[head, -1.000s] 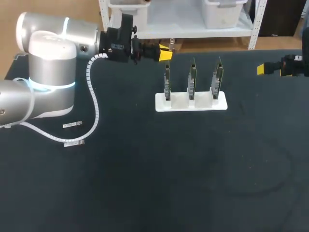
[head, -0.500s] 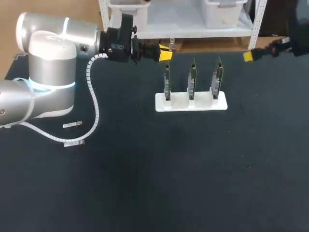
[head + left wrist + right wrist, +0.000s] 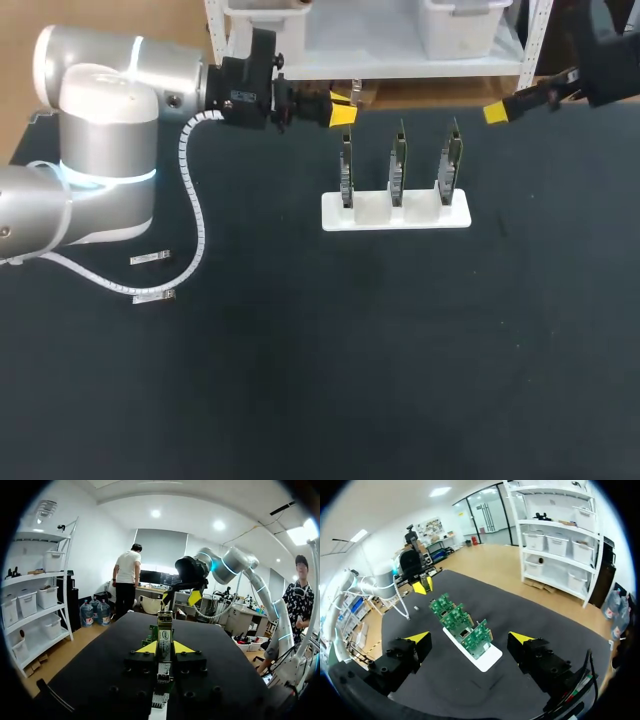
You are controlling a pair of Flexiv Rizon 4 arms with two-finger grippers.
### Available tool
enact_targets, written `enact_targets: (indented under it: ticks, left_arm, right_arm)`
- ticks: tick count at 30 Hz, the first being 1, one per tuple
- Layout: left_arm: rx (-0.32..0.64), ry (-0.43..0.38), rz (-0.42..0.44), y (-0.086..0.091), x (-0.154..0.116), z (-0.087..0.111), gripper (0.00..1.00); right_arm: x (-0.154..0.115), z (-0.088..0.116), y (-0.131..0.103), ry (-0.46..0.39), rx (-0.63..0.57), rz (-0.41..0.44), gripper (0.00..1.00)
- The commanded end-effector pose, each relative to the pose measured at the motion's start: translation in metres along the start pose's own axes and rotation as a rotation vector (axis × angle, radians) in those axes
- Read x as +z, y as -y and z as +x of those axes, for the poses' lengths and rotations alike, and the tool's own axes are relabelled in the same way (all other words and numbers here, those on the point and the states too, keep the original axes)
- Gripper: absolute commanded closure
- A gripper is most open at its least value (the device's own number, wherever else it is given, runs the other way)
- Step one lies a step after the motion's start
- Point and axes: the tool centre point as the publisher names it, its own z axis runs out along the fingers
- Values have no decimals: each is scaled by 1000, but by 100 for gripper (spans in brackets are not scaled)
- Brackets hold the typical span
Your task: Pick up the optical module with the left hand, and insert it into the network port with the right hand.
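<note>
Head view: R gripper [image 3: 497, 113] has swung in from the table's right edge since a sec ago and now sits up past the right end of the white stand [image 3: 395, 214], near it but not over it; L arm hasn't budged; L gripper [image 3: 341, 108] hangs just behind the stand's left end, by the leftmost of the three green boards [image 3: 398, 165]; one loose silver module [image 3: 150, 258] and a second [image 3: 155, 295] lie on the table well off to the stand's left.

L wrist view: L gripper [image 3: 164, 649] has its jaws drawn in tight on the optical module [image 3: 164, 625], pinched from both sides, its end poking out ahead of the tips; boards [image 3: 150, 634] show just beyond it; R gripper [image 3: 194, 598] is raised farther off.

R wrist view: R gripper [image 3: 470, 638] jaws wide apart, holding and touching nothing; stand [image 3: 482, 662] w/ boards [image 3: 457, 620] ahead; L gripper [image 3: 422, 585] past the stand's far end.
</note>
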Motion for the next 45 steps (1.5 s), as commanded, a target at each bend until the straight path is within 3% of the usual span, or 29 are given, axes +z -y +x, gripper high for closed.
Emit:
enact_targets:
  ticks: [1,11,17,25,32,45]
  left_arm:
    - [0,-2,-1,-1,1,0,100]
    - [0,-2,-1,-1,1,0,100]
    - [0,-2,-1,-1,1,0,100]
    - [0,-2,-1,-1,1,0,100]
    - [0,-2,-1,-1,1,0,100]
    - [0,-2,-1,-1,1,0,100]
  right_arm:
    - [0,0,4,3,-2,-209,0]
    - [0,0,4,3,-2,-209,0]
    - [18,-55,17,-104,-207,-305,0]
    - [59,-108,7,-236,-425,-395,0]
    - [72,-112,-7,-297,-480,-417,0]
    - [88,-106,-42,-244,-475,-423,0]
